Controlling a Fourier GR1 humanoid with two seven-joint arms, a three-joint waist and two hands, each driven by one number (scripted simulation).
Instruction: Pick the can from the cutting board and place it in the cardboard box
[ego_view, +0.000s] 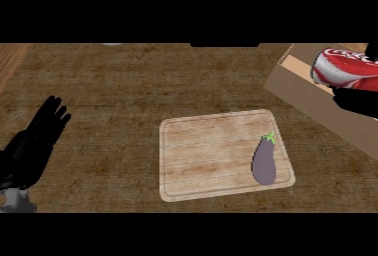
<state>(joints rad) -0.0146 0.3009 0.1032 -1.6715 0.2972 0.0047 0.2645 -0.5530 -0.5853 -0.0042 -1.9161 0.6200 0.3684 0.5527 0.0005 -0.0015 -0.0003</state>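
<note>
The right hand (359, 103) was curled round the red can (344, 66), holding it tilted over the cardboard box (297, 86), apparently for lowering inside, clear of the cutting board (210, 152) and its eggplant (264, 161), while the left hand (38, 137) rested open on the counter (125, 85).

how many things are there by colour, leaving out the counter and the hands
red: 1, the can
purple: 1, the eggplant
pale wood: 1, the cutting board
brown: 1, the cardboard box
total: 4
</note>
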